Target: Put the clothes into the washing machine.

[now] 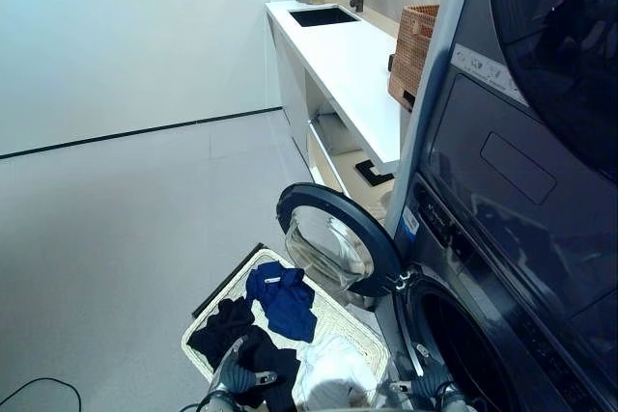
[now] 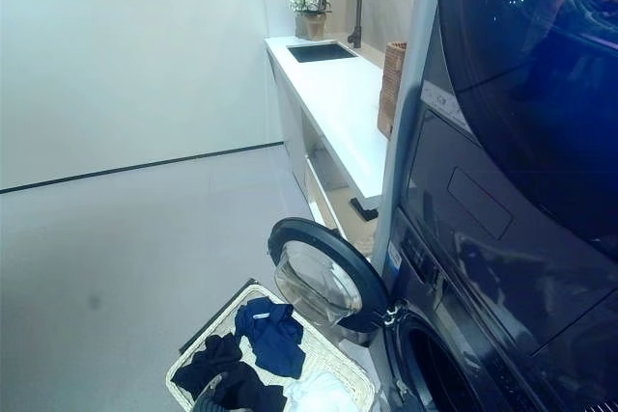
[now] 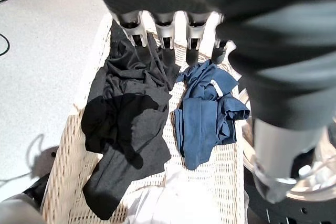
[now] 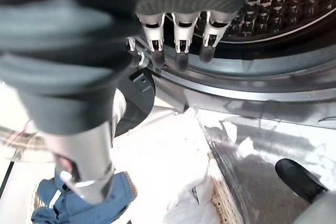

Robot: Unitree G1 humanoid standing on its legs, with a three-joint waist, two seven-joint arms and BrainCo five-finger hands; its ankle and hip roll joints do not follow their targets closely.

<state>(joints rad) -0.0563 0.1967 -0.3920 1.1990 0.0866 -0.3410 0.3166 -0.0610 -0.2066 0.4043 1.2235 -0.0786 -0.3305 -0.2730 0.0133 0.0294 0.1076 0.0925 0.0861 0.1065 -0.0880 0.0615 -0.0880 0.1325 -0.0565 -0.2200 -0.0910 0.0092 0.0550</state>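
Both hands, left (image 3: 173, 30) and right (image 4: 178, 30), fingers straight (empty), left above basket (image 3: 68, 145) clothes (image 3: 202, 114), right at the washing machine's opening.

the washing machine (image 1: 521, 238) has a dark, glossy front that mirrors the room; its open door (image 1: 333, 243) is a dark ring round a clear shiny window, and the drum (image 4: 283, 3) is bright perforated metal. the basket (image 3: 79, 124) is pale woven wicker, rough to the eye. in it lie soft matt cloths: black (image 3: 126, 129), blue (image 3: 202, 119), white (image 1: 333, 373). the counter (image 1: 352, 65) is smooth white; a brown woven hamper (image 1: 413, 50) stands on it. the floor (image 1: 126, 229) is smooth pale grey.
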